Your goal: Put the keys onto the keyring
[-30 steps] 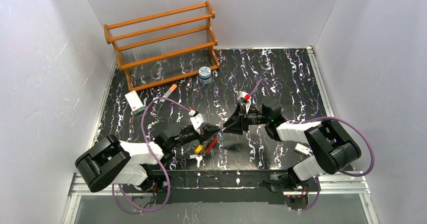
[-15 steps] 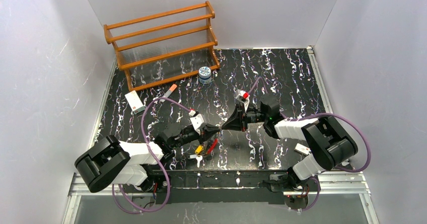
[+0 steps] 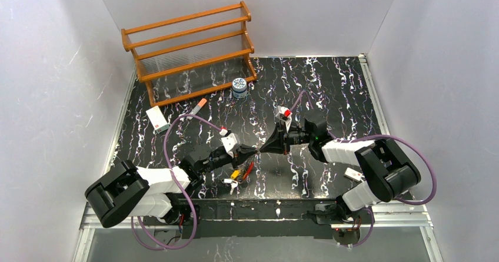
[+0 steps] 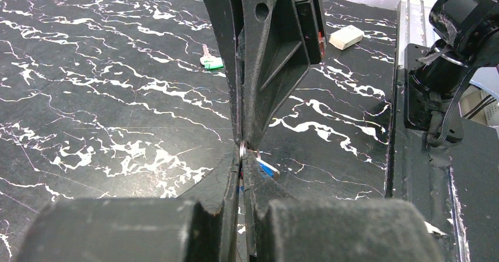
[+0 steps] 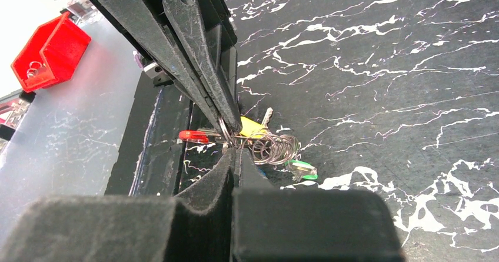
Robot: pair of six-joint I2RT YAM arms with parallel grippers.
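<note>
My left gripper point(image 3: 253, 152) and right gripper point(image 3: 262, 149) meet tip to tip above the near middle of the table. In the left wrist view the left gripper point(image 4: 241, 158) is shut on the silver wire of the keyring point(image 4: 242, 149). A blue key point(image 4: 266, 167) hangs just beside it. In the right wrist view the right gripper point(image 5: 235, 151) is shut at the same spot. The keyring point(image 5: 273, 146), its red part point(image 5: 193, 136), a yellow key point(image 5: 252, 126) and a green key point(image 5: 301, 168) hang below. Another green key point(image 4: 210, 62) lies loose on the table.
A wooden rack point(image 3: 188, 44) stands at the back left, with a blue-white jar point(image 3: 239, 87) by its foot. An orange-tipped marker point(image 3: 199, 105) and a white box point(image 3: 157, 119) lie to the left. A small white box point(image 3: 353, 173) lies near the right arm.
The left gripper stays shut, and the right gripper has closed from partly open. The right wrist has shifted slightly and the left arm has edged a little. The hanging keys have swung slightly.
</note>
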